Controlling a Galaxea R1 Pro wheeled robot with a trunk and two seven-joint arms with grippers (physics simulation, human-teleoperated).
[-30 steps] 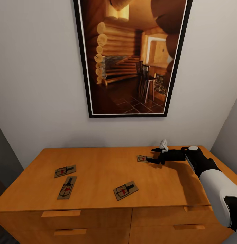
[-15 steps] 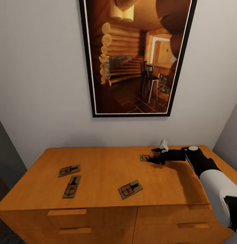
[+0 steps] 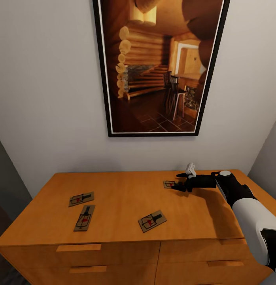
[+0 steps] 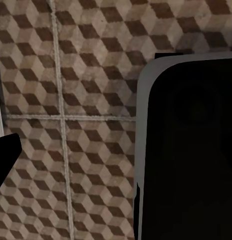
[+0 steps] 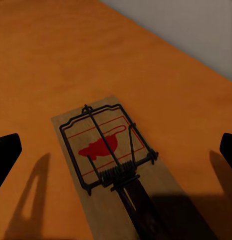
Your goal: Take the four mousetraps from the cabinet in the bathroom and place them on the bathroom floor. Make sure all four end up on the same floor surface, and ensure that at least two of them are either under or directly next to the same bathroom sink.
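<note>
Right gripper (image 3: 178, 181) jaws apart, fingers either side of far-right mousetrap (image 3: 169, 184), not closed on it; trap flat on cabinet (image 3: 114, 225) top near back edge. Right wrist view: same mousetrap (image 5: 108, 162), red mouse print under wire bar. Three other traps on cabinet top: two at left (image 3: 81, 198) (image 3: 84, 217) close together, one near front centre (image 3: 152, 221). Left gripper jaws: cannot tell; left wrist view has cube-pattern floor (image 4: 71, 100). Framed picture (image 3: 159, 67) on wall above.

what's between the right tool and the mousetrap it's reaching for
Nothing visible. The right tool is open, its fingers either side of the back mousetrap, which lies flat on the bare cabinet top.
</note>
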